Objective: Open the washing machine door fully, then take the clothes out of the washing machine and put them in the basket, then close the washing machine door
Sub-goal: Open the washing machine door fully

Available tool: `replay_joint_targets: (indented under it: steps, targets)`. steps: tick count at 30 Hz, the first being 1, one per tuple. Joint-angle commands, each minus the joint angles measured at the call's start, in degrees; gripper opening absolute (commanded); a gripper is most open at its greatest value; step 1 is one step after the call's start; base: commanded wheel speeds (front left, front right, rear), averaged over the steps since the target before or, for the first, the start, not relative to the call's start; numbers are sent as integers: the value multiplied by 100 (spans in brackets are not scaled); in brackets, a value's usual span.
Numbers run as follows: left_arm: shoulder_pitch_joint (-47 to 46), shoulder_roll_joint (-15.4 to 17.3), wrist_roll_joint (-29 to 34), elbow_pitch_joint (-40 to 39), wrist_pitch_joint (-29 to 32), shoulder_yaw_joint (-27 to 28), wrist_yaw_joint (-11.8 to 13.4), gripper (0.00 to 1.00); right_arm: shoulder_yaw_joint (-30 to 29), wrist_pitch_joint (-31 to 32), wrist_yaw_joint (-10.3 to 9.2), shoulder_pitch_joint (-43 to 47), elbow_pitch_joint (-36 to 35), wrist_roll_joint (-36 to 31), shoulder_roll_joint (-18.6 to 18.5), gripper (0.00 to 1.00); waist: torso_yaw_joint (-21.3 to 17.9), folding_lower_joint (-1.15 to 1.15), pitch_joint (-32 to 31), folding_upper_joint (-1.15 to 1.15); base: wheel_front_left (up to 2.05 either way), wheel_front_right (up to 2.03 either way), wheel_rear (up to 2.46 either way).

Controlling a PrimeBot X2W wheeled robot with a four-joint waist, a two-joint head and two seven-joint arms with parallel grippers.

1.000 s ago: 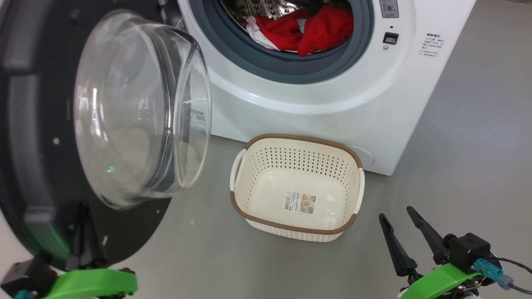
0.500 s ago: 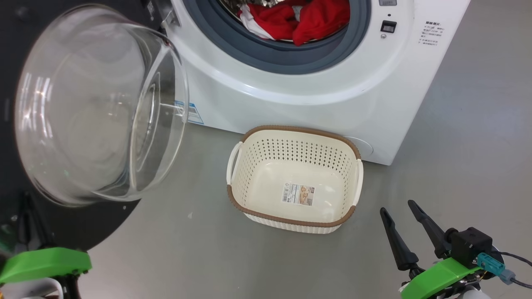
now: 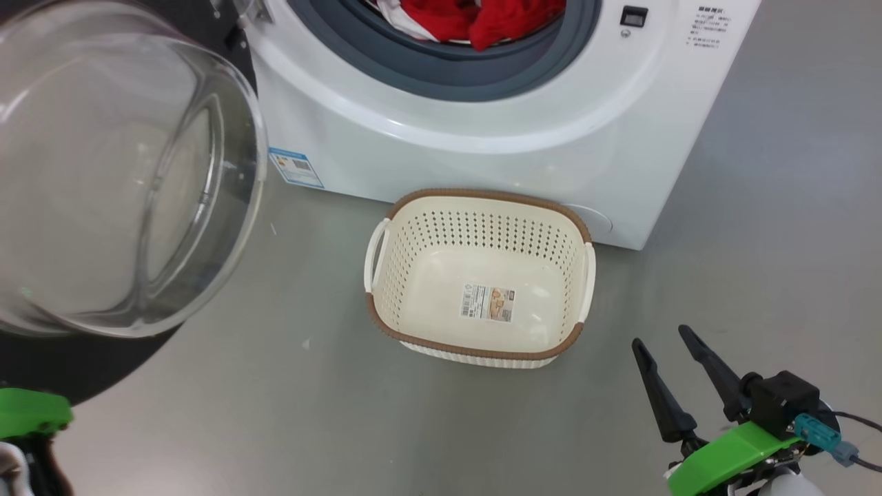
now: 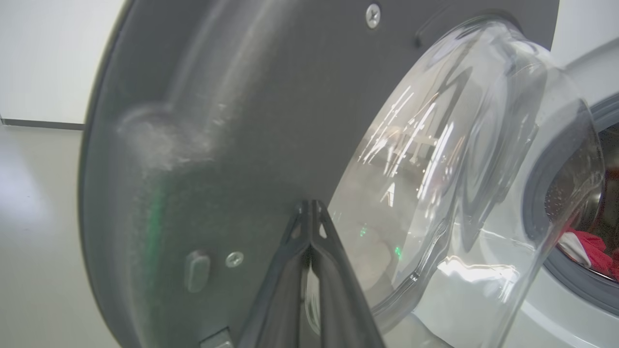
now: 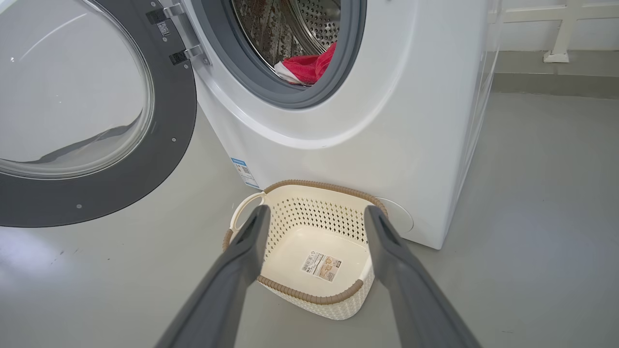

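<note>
While shut, left tool [image 4: 309, 207] against door [image 4: 217, 121]

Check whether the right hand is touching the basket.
Apart. The head view shows a strip of floor between the right hand and the basket.

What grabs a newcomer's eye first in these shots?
The washing machine door stands open at the head view's left, its bulging clear glass bowl looming large. Next come the red clothes with white parts, lying inside the washing machine at the top. Below them the basket sits on the grey floor just in front of the machine, empty but for a sticker on its bottom.
</note>
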Motion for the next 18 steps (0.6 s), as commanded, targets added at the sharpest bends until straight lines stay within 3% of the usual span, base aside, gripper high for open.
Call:
replay_joint_targets:
  steps: [1, 18]
  targets:
    - [-153, 371, 49, -85, -35, 266, -21, 0, 134, -37, 35, -194, -146, -23, -57, 100, -30, 0, 58, 0, 0, 0, 0]
    - [-801, 821, 524, 724, -35, 1042, -125, 0, 100, -37, 35, -274, -211, -46, -159, 100, -89, 0, 380, 0, 0, 0, 0]
